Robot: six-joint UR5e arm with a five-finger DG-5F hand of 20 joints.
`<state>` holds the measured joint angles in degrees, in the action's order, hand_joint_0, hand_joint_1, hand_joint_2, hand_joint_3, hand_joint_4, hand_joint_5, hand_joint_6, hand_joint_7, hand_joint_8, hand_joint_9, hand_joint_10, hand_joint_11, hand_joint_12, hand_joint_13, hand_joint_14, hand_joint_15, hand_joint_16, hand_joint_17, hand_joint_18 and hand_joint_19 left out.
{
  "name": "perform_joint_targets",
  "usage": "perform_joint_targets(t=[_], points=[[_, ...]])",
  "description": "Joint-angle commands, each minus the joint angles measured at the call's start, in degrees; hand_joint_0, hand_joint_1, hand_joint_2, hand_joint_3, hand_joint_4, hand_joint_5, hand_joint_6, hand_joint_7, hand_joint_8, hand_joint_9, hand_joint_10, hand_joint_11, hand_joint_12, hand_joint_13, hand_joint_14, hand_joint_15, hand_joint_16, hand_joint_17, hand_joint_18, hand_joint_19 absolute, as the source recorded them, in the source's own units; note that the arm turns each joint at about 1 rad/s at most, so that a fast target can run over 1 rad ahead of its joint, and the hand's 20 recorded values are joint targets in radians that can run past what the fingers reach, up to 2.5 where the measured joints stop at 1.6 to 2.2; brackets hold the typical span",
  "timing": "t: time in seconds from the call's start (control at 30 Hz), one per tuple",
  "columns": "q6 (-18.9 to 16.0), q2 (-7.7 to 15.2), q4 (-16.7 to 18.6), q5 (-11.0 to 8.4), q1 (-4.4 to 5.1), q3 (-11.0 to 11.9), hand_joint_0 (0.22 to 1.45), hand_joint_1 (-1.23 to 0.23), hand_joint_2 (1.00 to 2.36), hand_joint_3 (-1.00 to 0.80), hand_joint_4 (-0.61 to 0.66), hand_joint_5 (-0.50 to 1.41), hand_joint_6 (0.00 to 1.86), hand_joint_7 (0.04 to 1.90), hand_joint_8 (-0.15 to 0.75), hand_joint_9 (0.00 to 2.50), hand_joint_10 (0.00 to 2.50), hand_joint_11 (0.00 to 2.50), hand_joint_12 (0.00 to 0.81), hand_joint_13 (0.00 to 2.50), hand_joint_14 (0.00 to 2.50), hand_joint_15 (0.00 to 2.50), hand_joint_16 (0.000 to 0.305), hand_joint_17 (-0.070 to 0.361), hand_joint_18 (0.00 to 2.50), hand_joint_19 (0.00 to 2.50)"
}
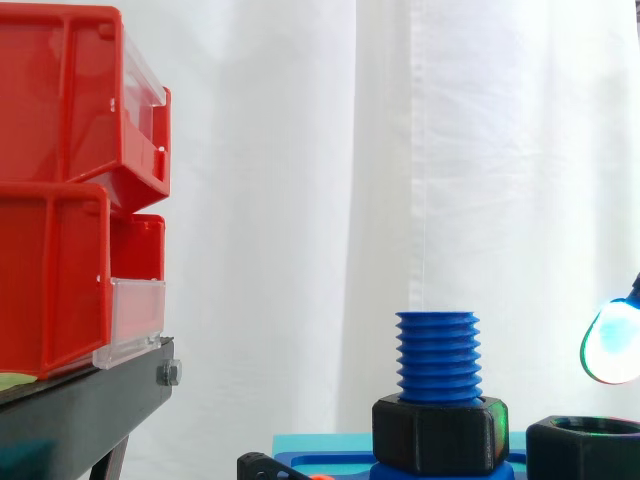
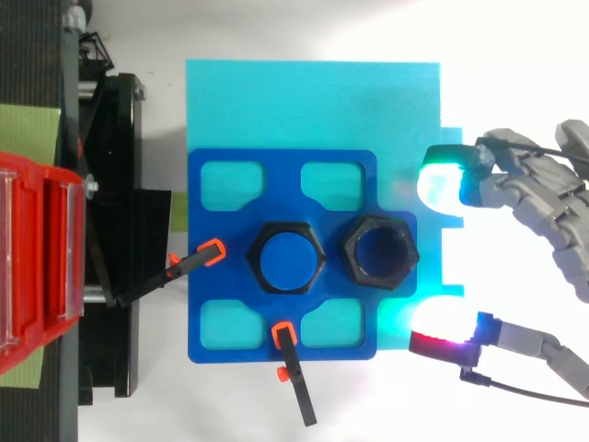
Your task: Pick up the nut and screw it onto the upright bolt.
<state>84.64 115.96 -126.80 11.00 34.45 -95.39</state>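
– Where's the loose nut?
– On the blue plate, just beside the upright bolt, whose base carries another black nut.
– And the hand?
– Near the loose nut but apart from it, relaxed and holding nothing, its glowing fingertips spread.
– The surroundings?
– A cyan board lies under the plate, with orange-tipped clamps at the plate's edges. Red bins sit on a black stand before a white curtain.
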Motion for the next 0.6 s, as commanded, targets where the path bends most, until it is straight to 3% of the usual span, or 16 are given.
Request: perform_joint_targets(t=[0.0,0.13,0.23,0.37,0.57], points=[[0.2,0.8,0.7,-0.54,0.0,-0.1,0.46,-0.74,1.0,-0.5,0.17,-0.24,0.5,0.76,0.252,0.34,0.0,0.0,0.323,0.41,0.0,0.0,0.035,0.078,0.16,0.0],[-0.2,2.8,1.5,-0.54,0.0,0.0,0.44,-0.77,1.0,-0.5,0.17,-0.24,0.5,0.76,0.257,0.34,0.0,0.0,0.333,0.39,0.0,0.0,0.037,0.083,0.15,0.0],[0.4,3.6,4.7,-0.37,0.09,0.2,0.44,-0.76,1.0,-0.5,0.18,-0.24,0.5,0.76,0.258,0.33,0.0,0.0,0.339,0.39,0.0,0.0,0.038,0.085,0.15,0.0],[2.6,3.6,5.3,-0.37,0.09,0.5,0.43,-0.76,1.0,-0.5,0.18,-0.24,0.5,0.76,0.26,0.33,0.0,0.0,0.341,0.39,0.0,0.0,0.039,0.087,0.15,0.0],[2.7,3.6,5.6,-0.28,0.09,0.5,0.43,-0.75,1.0,-0.5,0.18,-0.24,0.5,0.76,0.261,0.33,0.0,0.0,0.344,0.39,0.0,0.0,0.039,0.088,0.15,0.0]])
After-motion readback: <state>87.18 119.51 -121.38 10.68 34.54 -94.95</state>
